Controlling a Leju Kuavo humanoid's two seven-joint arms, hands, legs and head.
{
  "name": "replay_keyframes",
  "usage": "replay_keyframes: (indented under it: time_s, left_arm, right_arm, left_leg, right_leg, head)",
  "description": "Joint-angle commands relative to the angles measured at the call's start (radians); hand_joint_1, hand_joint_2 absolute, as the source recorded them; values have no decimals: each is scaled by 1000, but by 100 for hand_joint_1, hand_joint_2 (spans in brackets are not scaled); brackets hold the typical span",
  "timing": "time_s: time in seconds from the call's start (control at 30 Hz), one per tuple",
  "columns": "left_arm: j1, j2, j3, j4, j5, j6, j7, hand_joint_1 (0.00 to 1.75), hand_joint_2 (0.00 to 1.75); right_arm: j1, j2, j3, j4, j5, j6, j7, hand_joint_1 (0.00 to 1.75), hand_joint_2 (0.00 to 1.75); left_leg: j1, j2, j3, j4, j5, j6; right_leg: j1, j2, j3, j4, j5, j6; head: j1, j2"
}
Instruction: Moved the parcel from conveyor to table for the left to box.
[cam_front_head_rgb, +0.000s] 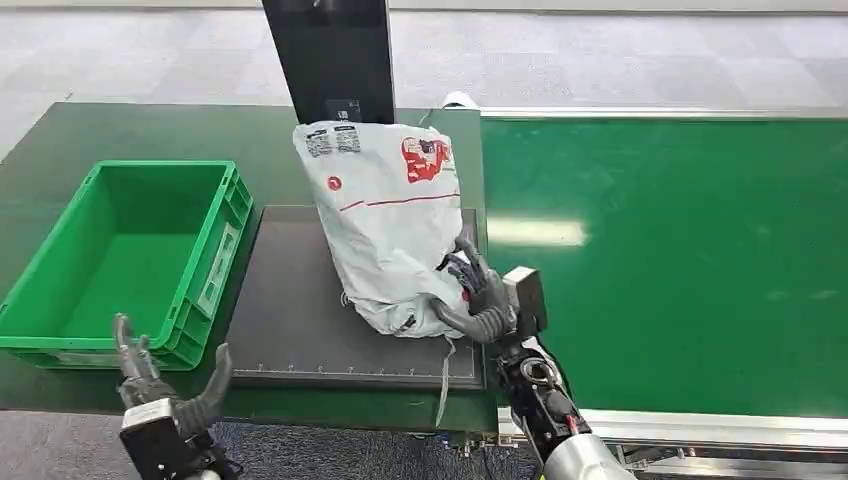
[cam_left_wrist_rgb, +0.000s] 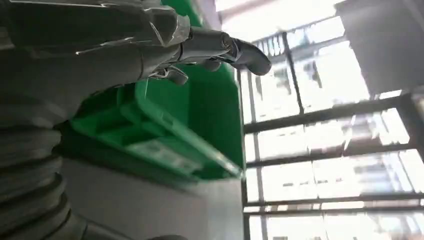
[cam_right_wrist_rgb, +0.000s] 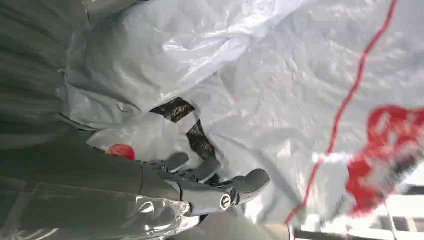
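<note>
On the dark grey flat mat (cam_front_head_rgb: 300, 310) in the middle of the dark green table (cam_front_head_rgb: 60, 150), the crinkly white plastic mailer parcel with red printing (cam_front_head_rgb: 385, 220) stands pretty much on end, leaning back against the black upright panel (cam_front_head_rgb: 335, 60) behind it; its bottom corner is wrapped up in the right hand (cam_front_head_rgb: 480, 298), so you can't really see how it meets the mat there; the dark fingers (cam_right_wrist_rgb: 200, 172) press into the plastic from one side and the thumb curls round the low edge, so that hand is gripping the parcel; up close the red logo is blurred and the label text is too small to read; a dark patch shows through a fold and I can't tell what it is. The bright green conveyor belt (cam_front_head_rgb: 680, 250) sits just right of the parcel. The green plastic crate (cam_front_head_rgb: 130, 260) stands just left of the mat; the left hand (cam_front_head_rgb: 165, 385) hovers in front of it, fingers spread, holding nothing; its arm is cut off by the frame edge.
</note>
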Motion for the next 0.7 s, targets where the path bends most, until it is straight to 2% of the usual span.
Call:
replay_keyframes:
  time_s: [0.03, 0.1, 0.2, 0.3, 0.37, 0.53, 0.63, 0.7]
  left_arm:
    - [95, -21, 49, -434, -22, 189, 2, 0, 175]
    - [94, -39, 54, -499, -74, 189, 2, 0, 175]
    - [57, -20, -16, -421, -197, 189, 2, 0, 175]
    - [-97, -21, -81, -128, -365, 189, 4, 0, 175]
    - [-182, 24, -161, -1, -511, 181, 126, 0, 175]
    - [-284, 45, -261, 119, -673, 151, 241, 0, 175]
    - [-373, 58, -331, 196, -732, 113, 322, 0, 175]
    - [-459, 77, -395, 311, -784, 22, 369, 0, 175]
  right_arm:
    - [236, -5, -172, -298, -87, 81, -4, 0, 175]
    - [282, 15, -203, -391, -93, 88, 22, 0, 175]
    - [337, 42, -242, -509, -93, 105, 53, 0, 175]
    - [369, 67, -250, -581, -88, 119, 73, 0, 175]
    - [371, 73, -243, -587, -82, 128, 83, 0, 175]
    - [355, 78, -229, -556, -81, 137, 80, 0, 175]
    - [351, 78, -226, -545, -86, 141, 76, 0, 175]
    - [347, 79, -230, -542, -95, 146, 78, 0, 175]
  left_leg:
    - [1, -1, -1, 1, -1, 0]
    - [1, -1, -1, 1, -1, 0]
    - [0, -2, -2, 0, -1, 0]
    - [0, -6, 0, -2, 1, 0]
    - [-1, -8, 1, -2, 2, 0]
    - [0, -4, 3, -2, 2, 0]
    - [0, -9, 2, -1, 2, 0]
    - [0, -8, 2, -1, 3, 0]
  right_leg:
    - [1, -1, 0, 0, -1, -1]
    - [1, -1, 0, 0, -1, 0]
    - [1, -2, 0, 0, -2, -1]
    - [0, -6, 2, -1, -1, -1]
    - [-1, -8, 2, -1, -1, -1]
    - [0, -5, 5, -2, 0, -1]
    - [0, -10, 5, -2, 0, -2]
    - [0, -9, 4, -2, 0, -1]
  head:
    - [-1, 0]
    - [-1, 0]
    - [-1, 0]
    - [0, 0]
    - [-1, 0]
    - [0, 0]
    - [0, 0]
    - [0, 0]
